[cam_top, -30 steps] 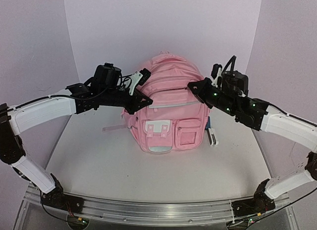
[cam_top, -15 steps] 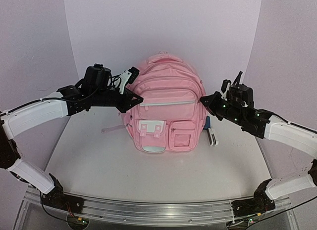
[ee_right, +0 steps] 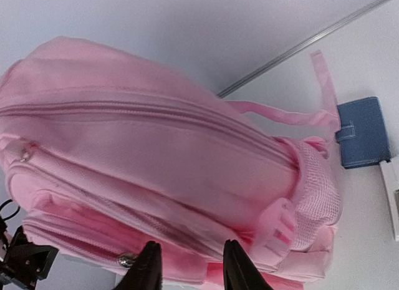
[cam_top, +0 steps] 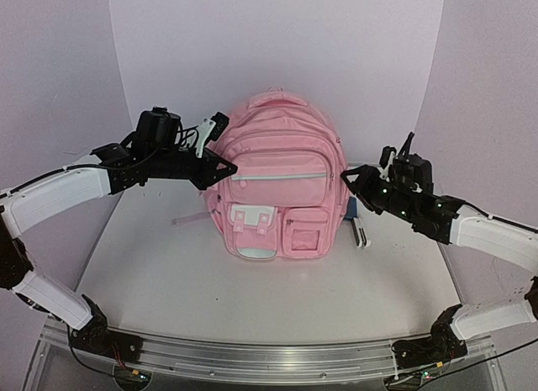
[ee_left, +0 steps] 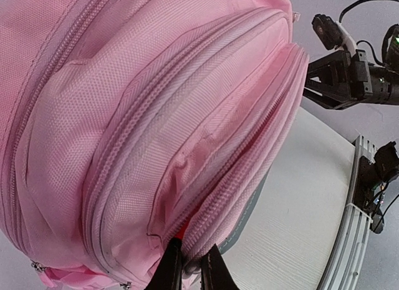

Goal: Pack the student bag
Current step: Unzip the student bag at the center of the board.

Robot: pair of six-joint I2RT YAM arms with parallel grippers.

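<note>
Where the table (cam_top: pixel 168 273) meets the back wall, the student bag (cam_top: pixel 277 189) stands upright, front pockets facing the arm bases, top handle against the wall. One pink strap trails out flat on the table at its left.

Left gripper (cam_top: pixel 220 166) is at the bag's upper left flank. In the left wrist view its fingers (ee_left: pixel 169 268) are drawn close together, clenched on a fold of the zipped seam that runs down between them. A small orange-red spot shows at the pinch; what it is cannot be told.

Right gripper (cam_top: pixel 349 177) hangs just beside the bag's right flank, level with the grey-trimmed zip line. From the right wrist view the fingers (ee_right: pixel 149 265) are spread apart and released, with nothing between them — only bag fabric behind. A metal zip pull (ee_right: pixel 126 260) sits on the zip near the left finger, apart from it.

A blue fabric case (ee_right: pixel 363 131) lies on the table behind the bag's right side, next to a strap end. A white flat object (cam_top: pixel 360 233) lies just beside it, nearer the arms.
</note>
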